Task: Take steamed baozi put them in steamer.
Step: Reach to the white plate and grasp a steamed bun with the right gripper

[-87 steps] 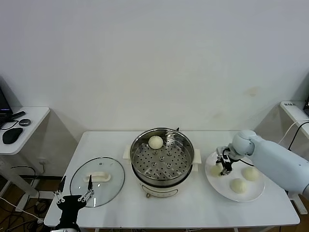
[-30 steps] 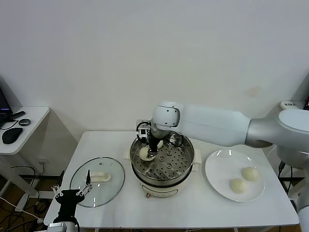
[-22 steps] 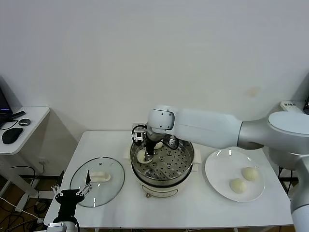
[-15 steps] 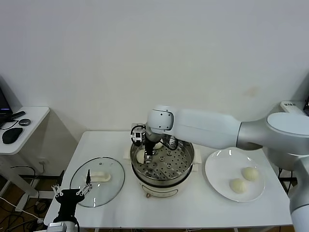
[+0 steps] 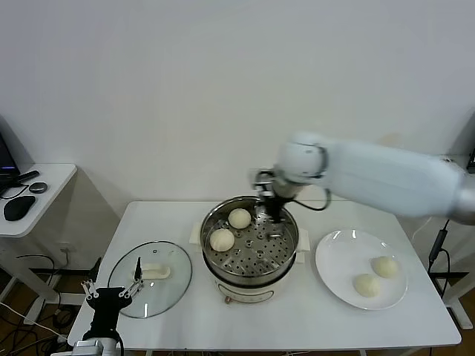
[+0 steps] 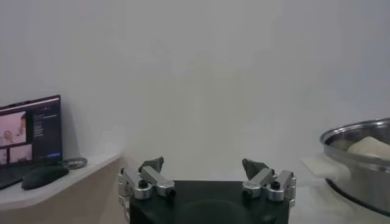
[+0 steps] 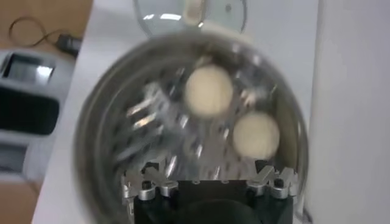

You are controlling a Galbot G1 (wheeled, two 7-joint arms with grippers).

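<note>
The steamer (image 5: 249,256) stands mid-table, a steel pot with a perforated tray. Two steamed baozi lie on the tray, one at the back (image 5: 239,218) and one at the left (image 5: 222,239). Two more baozi (image 5: 384,266) (image 5: 367,285) rest on the white plate (image 5: 330,259) to the right. My right gripper (image 5: 272,199) hovers over the pot's back right rim, open and empty. From its wrist I look down on both potted baozi (image 7: 208,91) (image 7: 256,134), with the gripper (image 7: 206,169) above the steamer (image 7: 85,140). My left gripper (image 5: 111,294) waits open, raised at the front left.
A glass lid (image 5: 122,276) with a white handle (image 5: 154,271) lies left of the steamer. A side table (image 5: 44,178) with a mouse stands further left. The left wrist view shows its gripper (image 6: 203,164), a laptop (image 6: 30,131) and the steamer's edge (image 6: 359,161).
My right gripper carried a baozi from the plate to the steamer, opened and left it on the tray's left, then rose and swung towards the back right. The left arm stayed put.
</note>
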